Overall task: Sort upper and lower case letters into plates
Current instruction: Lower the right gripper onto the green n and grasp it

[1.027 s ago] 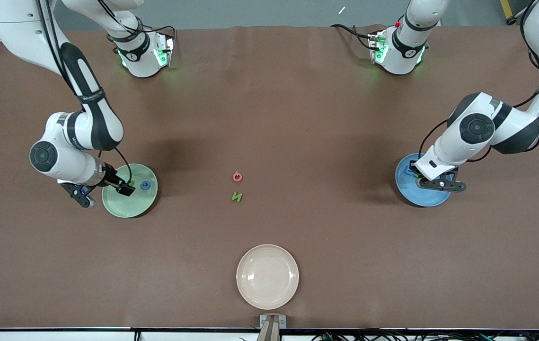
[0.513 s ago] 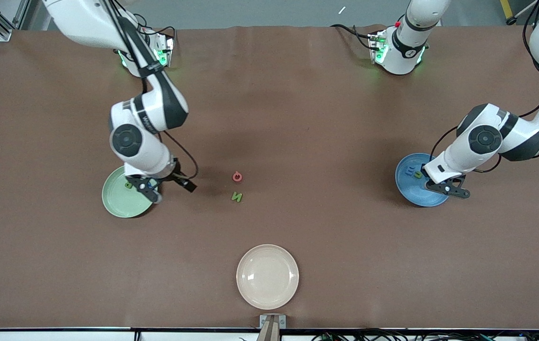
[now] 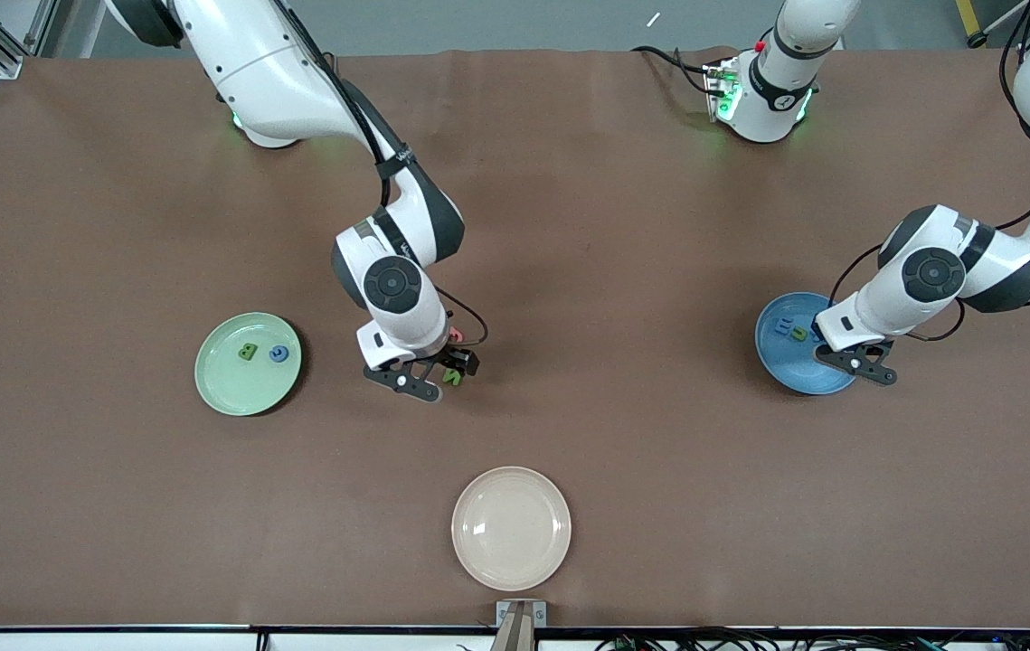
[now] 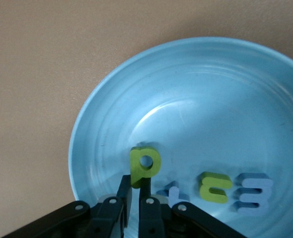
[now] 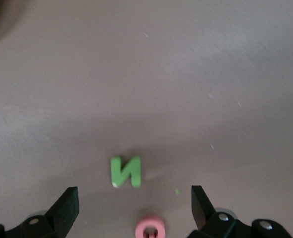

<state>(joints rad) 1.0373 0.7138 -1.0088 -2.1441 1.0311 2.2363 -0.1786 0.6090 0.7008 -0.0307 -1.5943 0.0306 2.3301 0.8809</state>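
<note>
Right tool [image 3: 439, 372], fingers spread wide, hovers over the green letter [image 5: 126, 171] and red letter [image 5: 150, 228] mid-desk; next it must drop onto one. Left tool [image 4: 135, 198], pinched closed on a green letter p, waits over the blue plate [image 3: 781, 366]; the green plate [image 3: 230, 384] sits well to the left of the right arm's end.

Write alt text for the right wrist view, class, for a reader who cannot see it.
The right gripper hangs open just above the brown table, its two dark fingers spread wide apart. A small green letter N lies flat on the table between them, and a small red ring-shaped letter lies beside it, partly cut off by the picture's edge.
</note>
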